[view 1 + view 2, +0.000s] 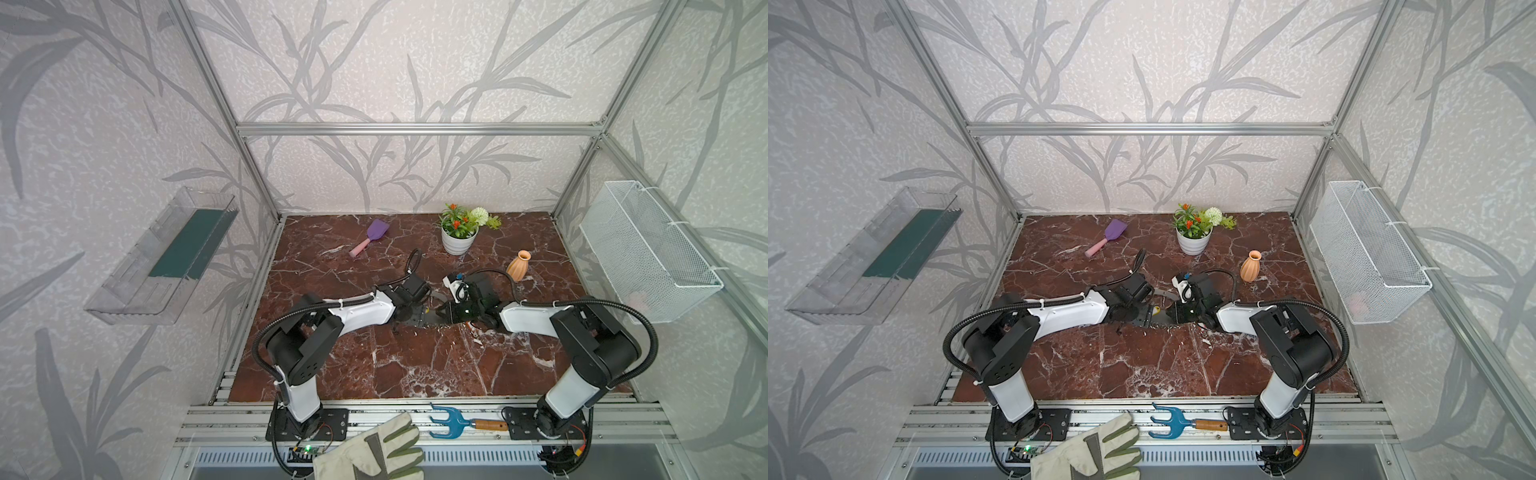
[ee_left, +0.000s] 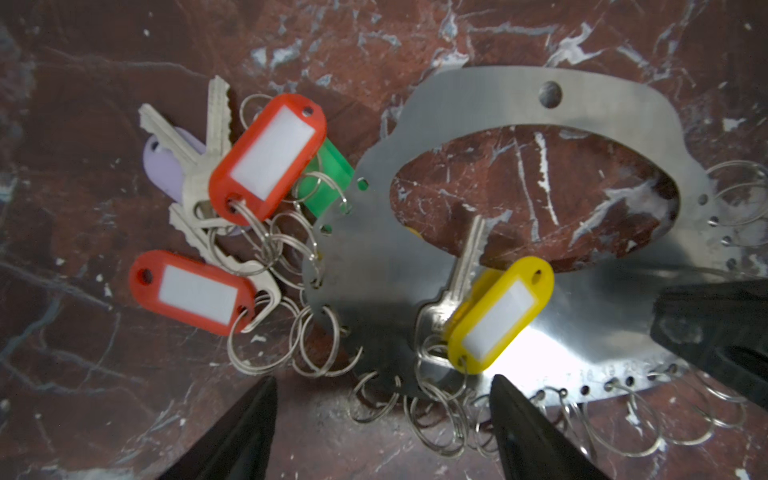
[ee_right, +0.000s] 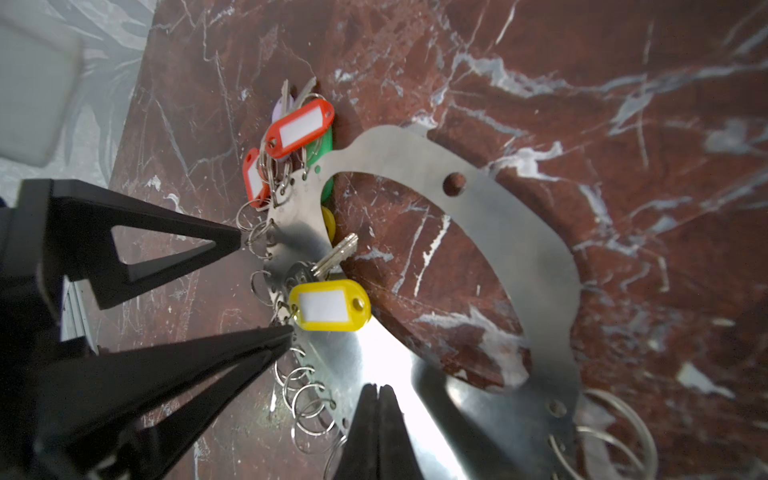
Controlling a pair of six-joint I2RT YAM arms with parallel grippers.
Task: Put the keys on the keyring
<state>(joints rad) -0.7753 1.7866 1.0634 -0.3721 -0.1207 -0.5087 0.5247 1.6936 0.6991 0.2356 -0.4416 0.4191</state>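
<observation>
Here, the white pot holds flowers; the keyring carries keys.

Two red tags, at least two yellow, one green, one lilac, one keyring.

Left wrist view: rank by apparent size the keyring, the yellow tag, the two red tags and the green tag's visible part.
1. keyring, far largest.
2. red tag overlapping green, other red tag, yellow tag: too alike to rank.
3. green tag, mostly covered.
</observation>
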